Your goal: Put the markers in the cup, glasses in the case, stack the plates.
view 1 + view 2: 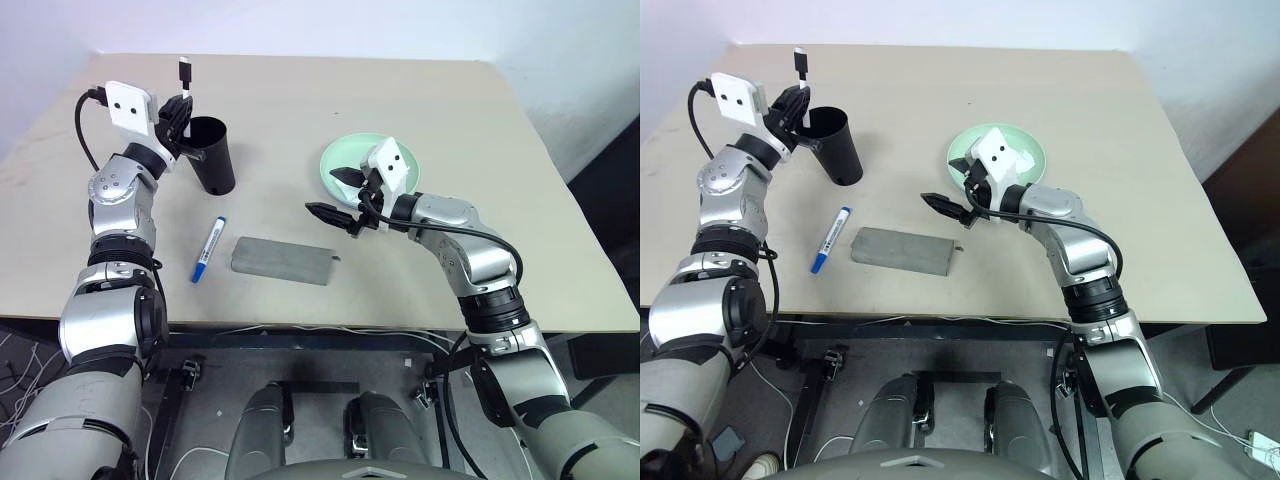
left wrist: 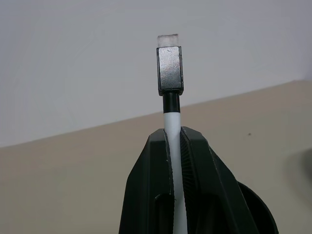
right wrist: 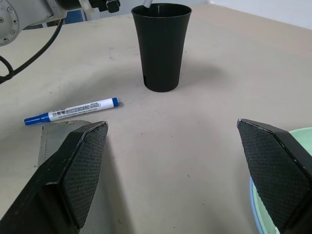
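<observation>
My left gripper point(image 1: 176, 112) is shut on a white cable point(image 2: 174, 122) with a black plug, held upright just above the rim of the black cup point(image 1: 213, 156). The cable's lower end is at the cup's mouth point(image 3: 161, 9). A marker point(image 1: 208, 248), with a blue cap, lies flat on the table in front of the cup. The grey case point(image 1: 283, 260) lies closed beside it. My right gripper point(image 1: 338, 196) hovers wide open between the case and the mint green plate point(image 1: 343, 157). A light blue plate's rim point(image 3: 252, 195) peeks from under the green one. The glasses are out of view.
The beige table point(image 1: 420, 110) stretches bare behind and to the right of the plates. Its front edge point(image 1: 330, 326) runs close in front of the case.
</observation>
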Controlling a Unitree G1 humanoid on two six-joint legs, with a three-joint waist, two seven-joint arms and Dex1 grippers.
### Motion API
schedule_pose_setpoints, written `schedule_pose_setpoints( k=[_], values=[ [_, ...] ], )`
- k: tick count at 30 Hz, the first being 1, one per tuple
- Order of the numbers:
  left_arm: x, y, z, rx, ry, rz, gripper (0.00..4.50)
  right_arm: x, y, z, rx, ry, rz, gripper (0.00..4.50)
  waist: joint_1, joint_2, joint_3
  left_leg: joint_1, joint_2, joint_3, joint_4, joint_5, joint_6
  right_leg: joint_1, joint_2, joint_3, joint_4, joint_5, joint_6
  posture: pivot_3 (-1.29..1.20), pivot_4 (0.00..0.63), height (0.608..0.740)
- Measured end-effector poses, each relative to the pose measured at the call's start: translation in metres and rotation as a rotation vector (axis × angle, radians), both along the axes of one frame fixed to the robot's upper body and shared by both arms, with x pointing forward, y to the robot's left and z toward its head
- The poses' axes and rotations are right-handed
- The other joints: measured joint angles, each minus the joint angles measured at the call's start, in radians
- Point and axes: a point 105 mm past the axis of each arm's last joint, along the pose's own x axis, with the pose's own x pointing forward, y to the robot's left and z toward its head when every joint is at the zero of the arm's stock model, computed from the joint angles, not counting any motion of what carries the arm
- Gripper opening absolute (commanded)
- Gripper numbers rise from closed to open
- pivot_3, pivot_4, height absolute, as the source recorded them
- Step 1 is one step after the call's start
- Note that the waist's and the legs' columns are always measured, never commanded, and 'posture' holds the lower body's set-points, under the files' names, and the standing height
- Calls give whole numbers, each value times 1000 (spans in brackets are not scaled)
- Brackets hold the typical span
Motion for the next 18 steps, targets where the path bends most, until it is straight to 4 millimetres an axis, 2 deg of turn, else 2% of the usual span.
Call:
schedule_pose_setpoints(
  k=[18],
  values=[
    [1,0,-16,0,55,-10,0,-1,-1,0,-6,-1,13,4456,0,0,0,0,0,0,0,1,-1,0,0,0,0,0,0,0,150,681]
  ],
)
